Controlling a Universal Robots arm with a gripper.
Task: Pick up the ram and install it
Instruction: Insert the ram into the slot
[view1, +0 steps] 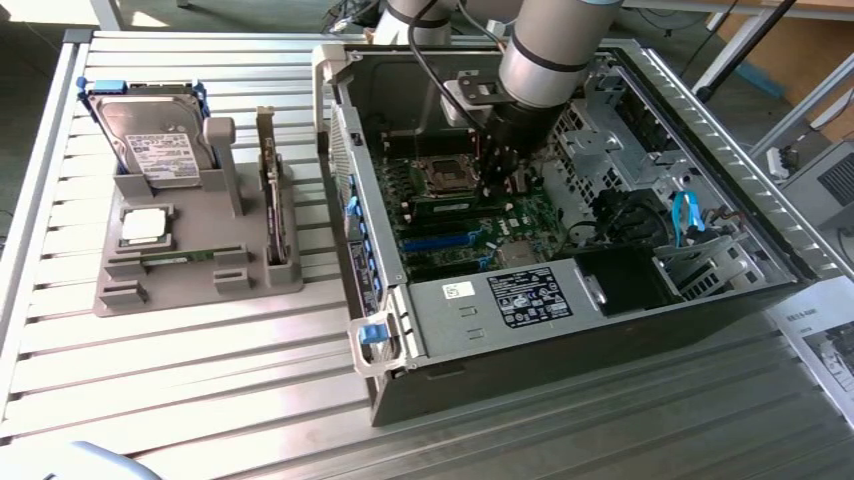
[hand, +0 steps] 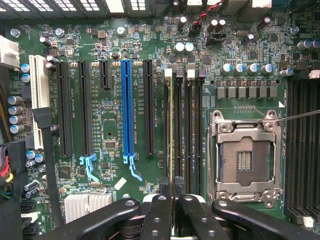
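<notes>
The ram (hand: 171, 130) appears edge-on as a thin green-yellow strip, lying along one of the black memory slots (hand: 181, 125) beside the CPU socket (hand: 245, 160). My gripper (hand: 173, 195) is shut on the ram's near end, one black finger (hand: 160, 212) on each side. Whether the ram sits in the slot or just above it, I cannot tell. In the exterior view the arm reaches down into the open computer case (view1: 387, 340), with the gripper (view1: 505, 178) low over the motherboard (view1: 501, 225) next to the socket.
A blue slot (hand: 127, 105) and black expansion slots lie beside the memory slots. A black cable (hand: 47, 150) crosses the board's edge. Outside the case, a grey holder (view1: 187, 265) carries a hard drive (view1: 158, 140), an upright expansion card (view1: 274, 200) and a chip (view1: 144, 225).
</notes>
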